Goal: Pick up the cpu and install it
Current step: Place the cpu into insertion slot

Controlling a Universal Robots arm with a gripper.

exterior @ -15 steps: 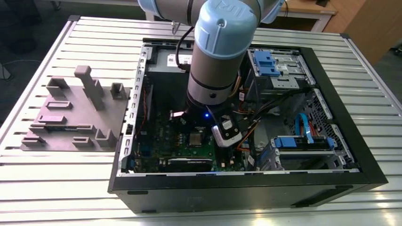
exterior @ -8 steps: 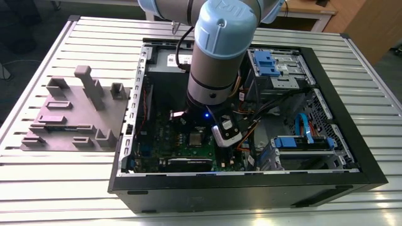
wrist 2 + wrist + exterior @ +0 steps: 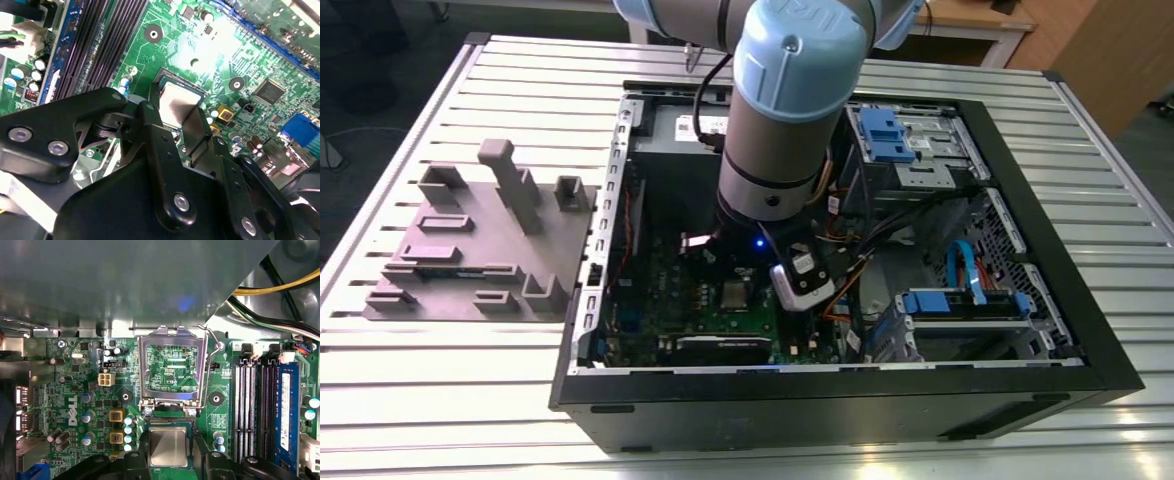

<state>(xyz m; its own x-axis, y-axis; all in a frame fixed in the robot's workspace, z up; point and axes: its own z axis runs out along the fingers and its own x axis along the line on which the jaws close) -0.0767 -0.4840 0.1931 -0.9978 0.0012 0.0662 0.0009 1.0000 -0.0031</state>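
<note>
The cpu, a small square chip with a shiny silver-grey top, lies flat at the socket of the green motherboard. My gripper reaches down into the open computer case, one black finger against each side of the chip. The second wrist view shows the same: the cpu sits between the two black fingers of the gripper, inside the socket's dark frame. The socket's metal load plate is flipped up and open beyond the chip. In the exterior view the arm's wrist stands over the board.
The black computer case lies open on a slatted metal table. A grey plastic block tray sits at the exterior view's left. Memory slots, loose cables and blue drive brackets crowd the case's inside.
</note>
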